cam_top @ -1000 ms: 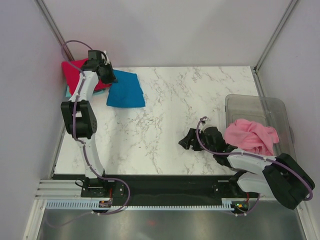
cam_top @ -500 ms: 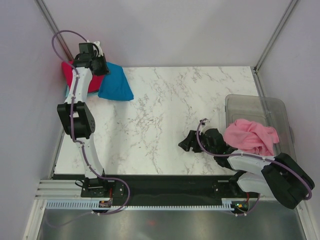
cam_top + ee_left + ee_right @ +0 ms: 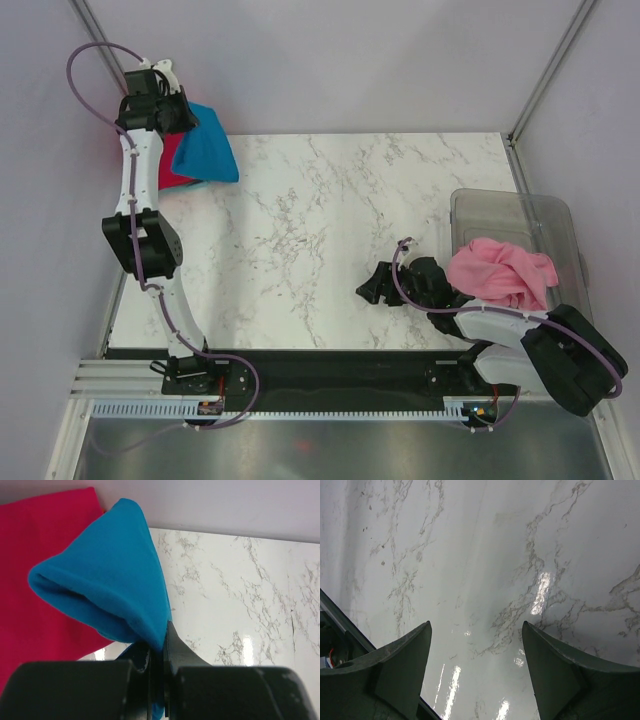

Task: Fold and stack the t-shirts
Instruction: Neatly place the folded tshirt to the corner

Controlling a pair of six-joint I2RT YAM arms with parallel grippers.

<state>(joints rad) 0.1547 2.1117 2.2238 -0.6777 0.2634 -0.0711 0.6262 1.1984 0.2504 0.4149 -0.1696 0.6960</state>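
My left gripper (image 3: 172,118) is shut on the folded bright blue t-shirt (image 3: 208,152) and holds it lifted at the table's far left corner; it also shows in the left wrist view (image 3: 115,580), pinched between the jaws. The folded crimson red t-shirt (image 3: 175,160) lies under it, also in the left wrist view (image 3: 45,555). The pale teal shirt is hidden. The pink t-shirt (image 3: 500,272) lies crumpled in the clear plastic tub (image 3: 545,215) at the right. My right gripper (image 3: 372,285) is open and empty, low over bare marble (image 3: 485,580) left of the tub.
Grey walls close in the marble table (image 3: 350,220) on the left, back and right. A black strip and the arm bases run along the near edge (image 3: 330,365).
My left gripper has lifted the blue t-shirt off the table and carried it left and back, over the red shirt. The right arm has not moved.
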